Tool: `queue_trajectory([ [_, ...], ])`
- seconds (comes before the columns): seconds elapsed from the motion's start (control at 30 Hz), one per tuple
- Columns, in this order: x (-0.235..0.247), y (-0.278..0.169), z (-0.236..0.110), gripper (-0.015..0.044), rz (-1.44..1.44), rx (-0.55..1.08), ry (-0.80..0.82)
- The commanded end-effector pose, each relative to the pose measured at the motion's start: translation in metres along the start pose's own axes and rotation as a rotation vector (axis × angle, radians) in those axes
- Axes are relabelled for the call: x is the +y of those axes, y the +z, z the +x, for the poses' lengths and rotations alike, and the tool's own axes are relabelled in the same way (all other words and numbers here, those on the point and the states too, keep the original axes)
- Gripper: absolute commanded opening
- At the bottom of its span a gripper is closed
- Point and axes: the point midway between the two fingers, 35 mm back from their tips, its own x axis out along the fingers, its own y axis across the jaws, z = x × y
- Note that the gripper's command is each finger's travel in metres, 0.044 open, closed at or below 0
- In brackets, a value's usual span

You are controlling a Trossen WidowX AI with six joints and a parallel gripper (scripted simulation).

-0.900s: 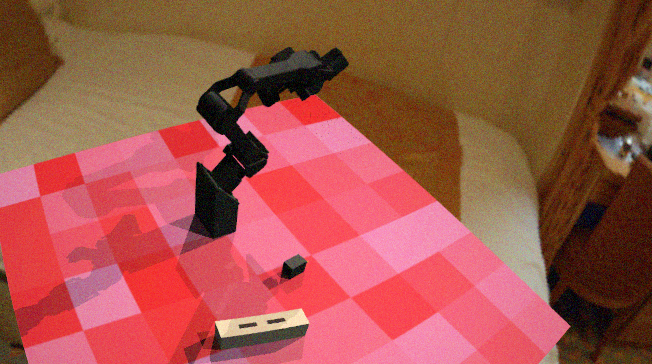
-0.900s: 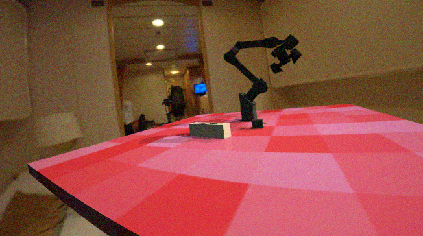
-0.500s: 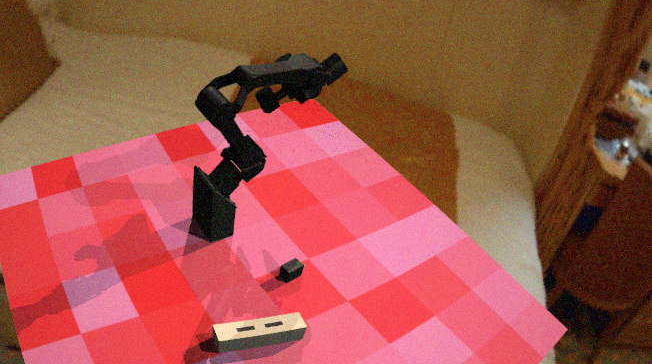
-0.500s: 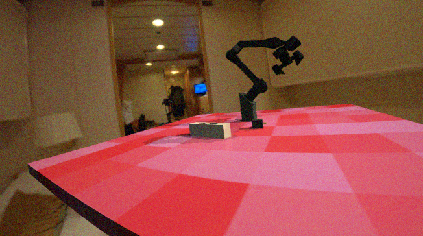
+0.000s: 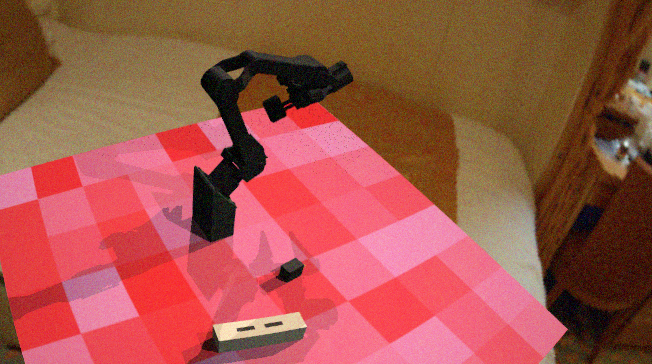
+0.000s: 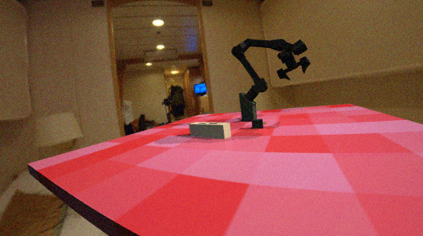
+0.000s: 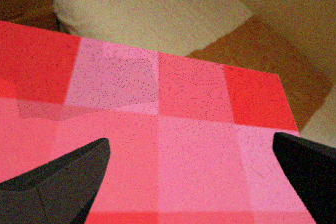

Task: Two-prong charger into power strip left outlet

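Note:
The charger is a small dark block lying on the table between the arm's base and the power strip. A small yellowish bit shows beside it in the exterior view; its prongs are not clear. The power strip is a long cream and grey block with two dark slots on its top, in front of the charger in the top view. My gripper is wide open and empty, high above the table and far from both. Neither charger nor strip shows in the wrist view.
The arm's dark base stands on the table behind the charger in the top view. The table has a pink and red checked top; its far edge and corner show in the wrist view.

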Motion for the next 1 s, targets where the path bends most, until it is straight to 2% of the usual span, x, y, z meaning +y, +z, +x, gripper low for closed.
queue_trajectory([
  [0.0, -0.002, -0.014, 0.005, 0.044, 0.029, 0.043, 0.013],
  [0.97, -0.001, -0.123, 0.01, 0.044, 0.275, 0.376, 0.059],
])
